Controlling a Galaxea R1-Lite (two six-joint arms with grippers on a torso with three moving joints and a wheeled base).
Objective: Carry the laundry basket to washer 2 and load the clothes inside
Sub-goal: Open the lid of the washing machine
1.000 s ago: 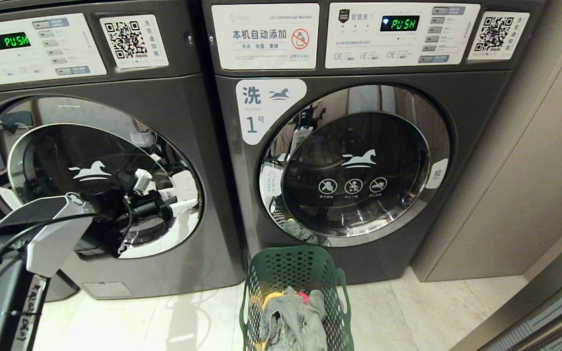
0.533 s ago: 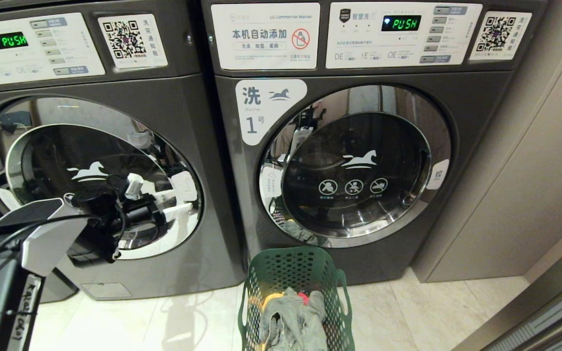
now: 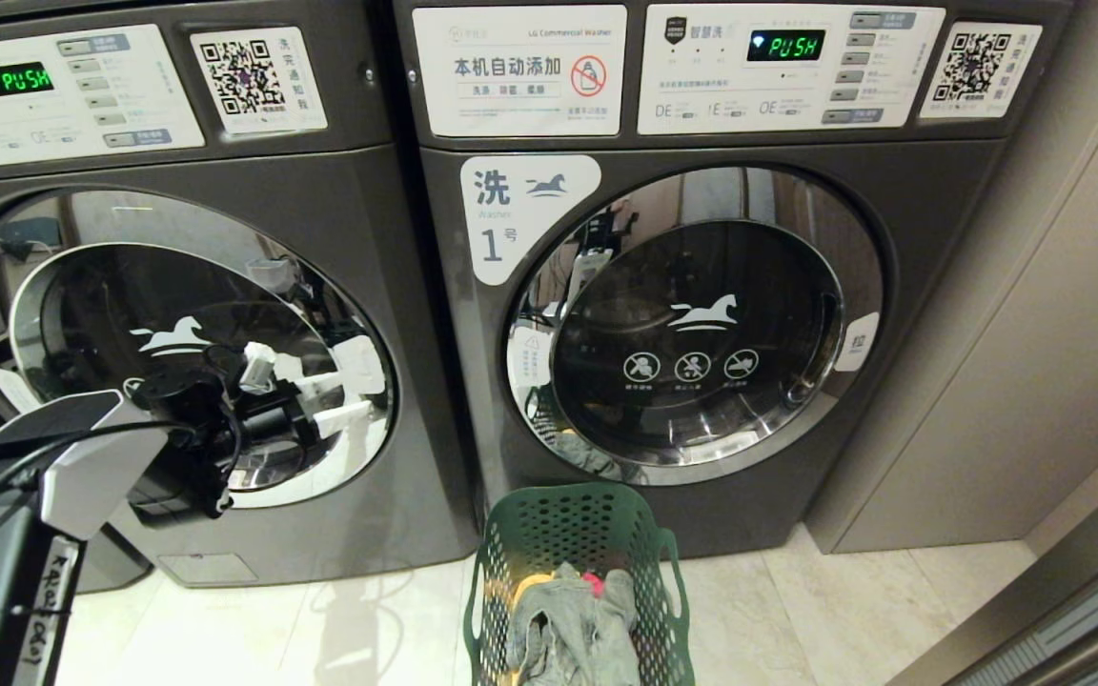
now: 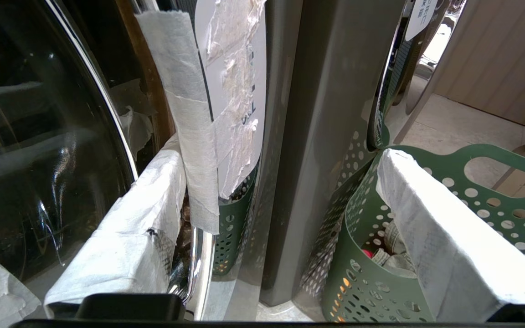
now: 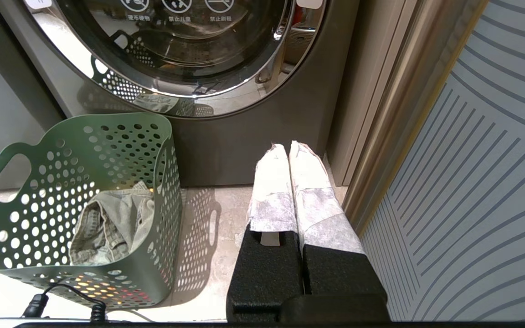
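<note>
The left gripper [image 3: 339, 395], with its paper-wrapped fingers [image 4: 144, 218] spread wide, is at the right edge of the round chrome-rimmed glass door [image 3: 177, 343] of the dark grey front-load washer on the left [image 3: 225, 534]. No numeral shows on this machine, so I only judge it to be washer 2, because its neighbour, the same grey washer [image 3: 701, 514], carries the label 1. The step in hand seems to be opening this door. To do it well, one finger should go behind the chrome rim near the taped white label [image 4: 226, 91], then pull outward slowly along the door's arc.

Further right, the dark green perforated plastic laundry basket [image 3: 576, 519] stands on the floor before washer 1, holding the grey denim, yellow and red clothes [image 3: 576, 619]. The right gripper [image 5: 292, 182] is parked low beside it, fingers pressed together and empty.
</note>
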